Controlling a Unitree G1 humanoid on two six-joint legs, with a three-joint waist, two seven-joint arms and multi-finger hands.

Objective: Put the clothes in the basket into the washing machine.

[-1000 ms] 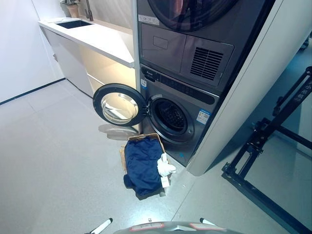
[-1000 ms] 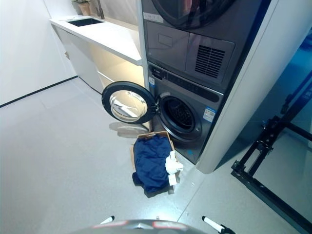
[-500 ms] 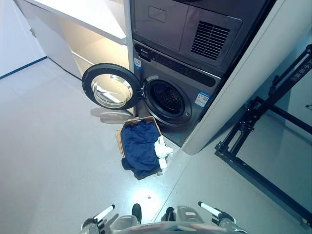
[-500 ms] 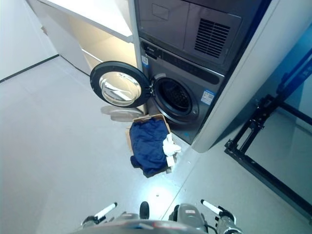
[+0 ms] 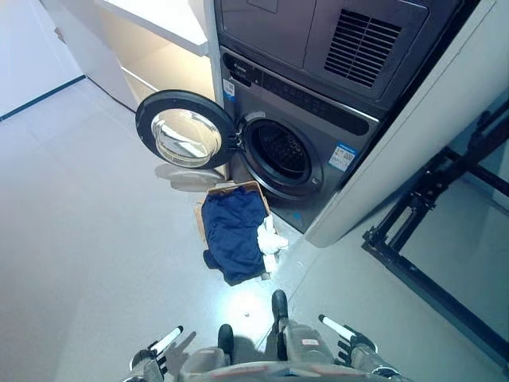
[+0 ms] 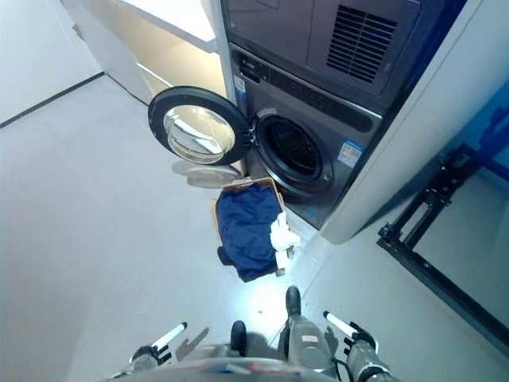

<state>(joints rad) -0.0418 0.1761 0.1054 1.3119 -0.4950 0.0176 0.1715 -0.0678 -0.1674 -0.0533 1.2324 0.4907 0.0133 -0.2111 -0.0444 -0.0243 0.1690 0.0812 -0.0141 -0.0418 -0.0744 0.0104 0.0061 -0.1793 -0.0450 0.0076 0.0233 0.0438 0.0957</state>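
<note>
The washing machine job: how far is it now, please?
Done: the washing machine's door stands open, drum in view. In hand: nothing; the left hand and right hand are low at the view's bottom edge, far from the basket. Left: the blue garment and white cloth are both still in the basket.

No readable text anywhere. Small blue-and-white sticker [image 5: 343,157] on the washing machine [image 5: 296,143] front, right of the drum opening, print too small to make out. Another small label [image 5: 231,85] at the control panel's left end, likewise illegible.
</note>
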